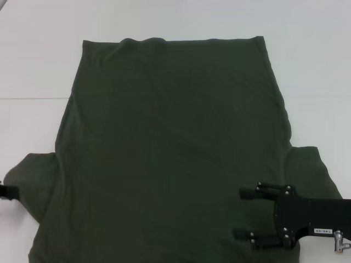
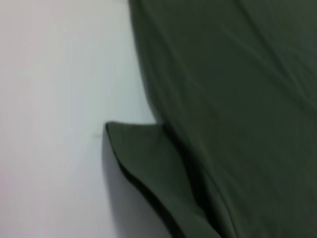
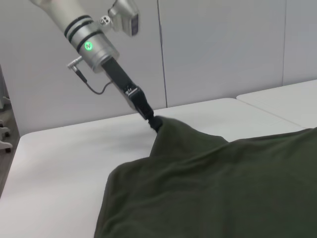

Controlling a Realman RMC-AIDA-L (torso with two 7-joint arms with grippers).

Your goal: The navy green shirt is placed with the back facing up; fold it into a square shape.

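Note:
The navy green shirt (image 1: 164, 137) lies spread on the white table (image 1: 38, 60), plain back up, both short sleeves out to the sides. At the left edge of the head view my left gripper (image 1: 4, 192) is at the tip of the left sleeve. The right wrist view shows that gripper (image 3: 154, 123) shut on the sleeve cloth and lifting it into a peak above the shirt (image 3: 223, 188). My right gripper (image 1: 238, 213) hovers open over the shirt's lower right part, fingers pointing left, nothing between them. The left wrist view shows the shirt (image 2: 237, 99) and a sleeve fold.
White tabletop surrounds the shirt on the far, left and right sides. A seam (image 1: 27, 98) runs across the table at the left. In the right wrist view a second white table (image 3: 282, 96) adjoins, with grey wall panels (image 3: 218, 44) behind.

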